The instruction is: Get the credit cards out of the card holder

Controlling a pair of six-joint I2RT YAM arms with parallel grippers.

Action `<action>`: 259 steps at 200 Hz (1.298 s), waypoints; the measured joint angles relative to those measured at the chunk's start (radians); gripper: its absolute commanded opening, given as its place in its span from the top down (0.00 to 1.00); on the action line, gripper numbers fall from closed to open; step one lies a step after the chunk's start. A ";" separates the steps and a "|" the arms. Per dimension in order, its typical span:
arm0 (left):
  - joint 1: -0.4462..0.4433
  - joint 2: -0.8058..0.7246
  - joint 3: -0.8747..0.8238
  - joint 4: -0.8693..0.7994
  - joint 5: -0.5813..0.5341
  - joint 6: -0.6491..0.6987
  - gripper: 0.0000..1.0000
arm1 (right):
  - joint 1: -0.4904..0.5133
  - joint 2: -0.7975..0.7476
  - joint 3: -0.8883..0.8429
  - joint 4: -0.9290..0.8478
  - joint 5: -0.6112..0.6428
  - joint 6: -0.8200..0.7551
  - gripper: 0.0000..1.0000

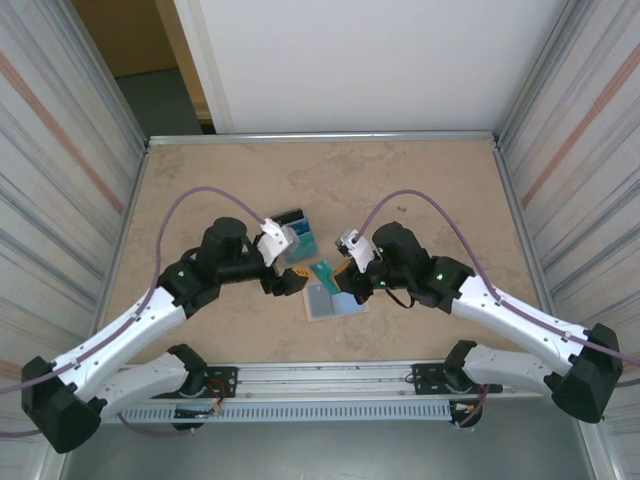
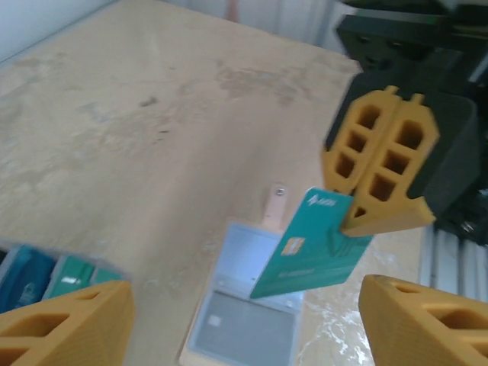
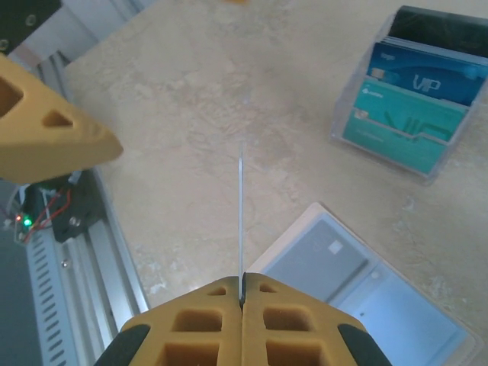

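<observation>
One teal plastic credit card point(image 2: 309, 244) is pinched in the right gripper point(image 3: 242, 290), clear of its slot | tan, blue-lined folding card holder point(image 1: 322, 300) is laid open on the beige table point(image 1: 430, 180) beneath | left gripper point(image 2: 244, 293) is spread wide, seemingly for handover.

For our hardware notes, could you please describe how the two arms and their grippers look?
The left arm and right arm have white links, black joints, green lights and a looping purple cable each. Their fingers are orange with moulded hollows.
</observation>
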 measured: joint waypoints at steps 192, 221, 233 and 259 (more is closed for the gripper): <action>-0.064 0.016 -0.008 -0.010 0.041 0.098 1.00 | -0.099 -0.064 -0.063 0.069 -0.014 -0.018 0.32; -0.064 -0.071 -0.088 0.107 -0.040 -0.042 1.00 | -0.128 -0.155 -0.172 0.201 -0.018 0.063 0.20; -0.064 -0.100 -0.121 0.162 -0.072 -0.114 1.00 | -0.131 -0.183 -0.216 0.262 -0.023 0.109 0.17; -0.064 -0.138 -0.177 0.259 -0.098 -0.250 1.00 | -0.145 -0.204 -0.286 0.390 -0.049 0.194 0.15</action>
